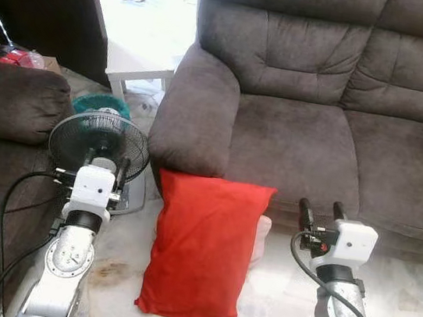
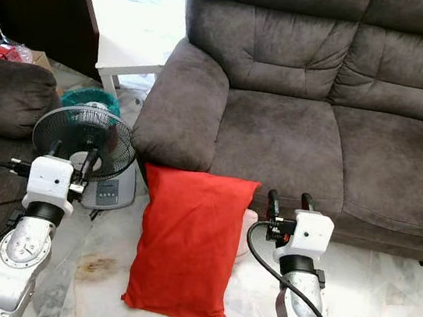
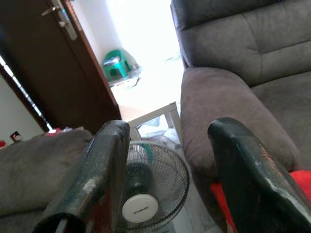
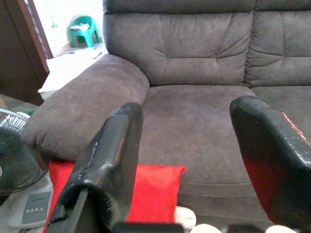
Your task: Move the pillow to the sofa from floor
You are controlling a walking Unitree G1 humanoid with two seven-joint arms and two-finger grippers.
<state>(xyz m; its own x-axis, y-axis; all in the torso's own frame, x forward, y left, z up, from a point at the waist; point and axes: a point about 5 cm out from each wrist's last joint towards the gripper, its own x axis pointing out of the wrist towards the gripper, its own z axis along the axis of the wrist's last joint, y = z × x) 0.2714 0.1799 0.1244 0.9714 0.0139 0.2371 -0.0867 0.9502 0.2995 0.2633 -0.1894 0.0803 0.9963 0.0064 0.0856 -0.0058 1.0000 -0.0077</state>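
Note:
A red pillow (image 1: 203, 244) lies on the pale tiled floor, its top edge leaning against the front of the grey sofa (image 1: 310, 133) below the left armrest. My left gripper (image 1: 105, 169) is raised to the left of the pillow, in front of a fan, fingers open and empty. My right gripper (image 1: 322, 215) is raised to the right of the pillow, near the sofa's front edge, also open and empty. The right wrist view looks over the pillow (image 4: 146, 194) at the sofa seat (image 4: 194, 121).
A black standing fan (image 1: 99, 147) sits on the floor left of the pillow. A second dark grey couch (image 1: 11, 99) is at far left. A white side table (image 1: 141, 74) stands beside the sofa's armrest. Cables trail from both arms.

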